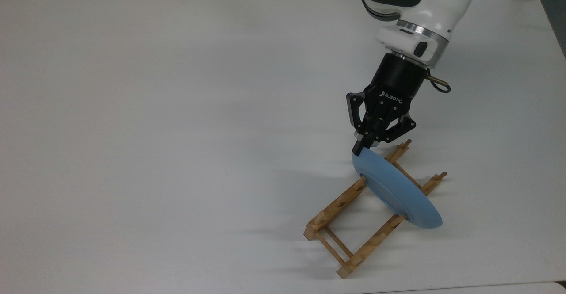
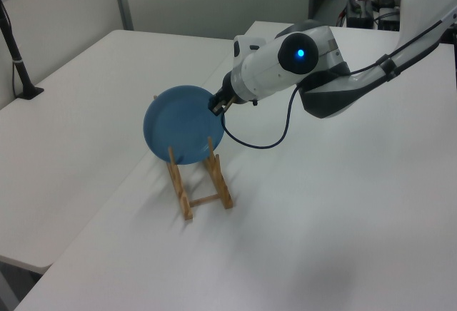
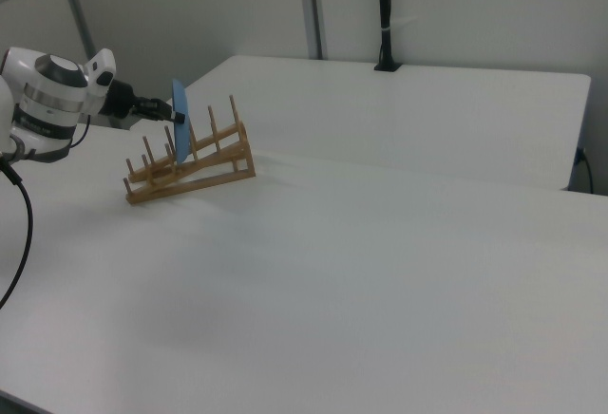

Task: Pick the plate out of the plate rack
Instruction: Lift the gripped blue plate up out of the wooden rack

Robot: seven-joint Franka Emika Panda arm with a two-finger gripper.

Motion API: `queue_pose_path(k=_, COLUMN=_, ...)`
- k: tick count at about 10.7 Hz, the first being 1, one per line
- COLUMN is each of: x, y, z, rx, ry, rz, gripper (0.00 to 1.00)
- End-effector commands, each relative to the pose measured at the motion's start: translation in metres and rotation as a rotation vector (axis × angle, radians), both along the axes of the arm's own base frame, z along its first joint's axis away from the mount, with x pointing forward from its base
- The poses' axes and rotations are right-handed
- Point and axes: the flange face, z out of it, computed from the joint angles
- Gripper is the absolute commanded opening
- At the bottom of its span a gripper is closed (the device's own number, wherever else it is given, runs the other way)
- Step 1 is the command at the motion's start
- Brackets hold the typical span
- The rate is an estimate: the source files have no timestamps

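Observation:
The light-blue plate (image 1: pixel 398 192) stands on edge across the wooden plate rack (image 1: pixel 336 236), between its upright pegs, near the table's front right in the top view. My gripper (image 1: pixel 361 146) reaches down from the white arm and is shut on the plate's side rim. In the left view the plate (image 2: pixel 178 124) faces the camera over the rack (image 2: pixel 201 189), with the gripper (image 2: pixel 216 106) at the plate's right edge. The right view has the plate (image 3: pixel 180 120) edge-on in the rack (image 3: pixel 195 165), and the gripper (image 3: pixel 169 110) pinching it well below its top.
The rack sits on a large white table (image 1: pixel 177 108). A black post (image 2: pixel 18 65) stands on the neighbouring table at the left view's left. A cable (image 2: pixel 260 140) loops off the arm's wrist above the tabletop.

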Motion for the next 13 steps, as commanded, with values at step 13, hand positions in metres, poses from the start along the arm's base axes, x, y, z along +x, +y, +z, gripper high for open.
queue_pose_path(k=13, x=-0.022, y=-0.073, z=0.162, rx=0.289, ry=-0.008, rz=-0.162, gripper=0.0)
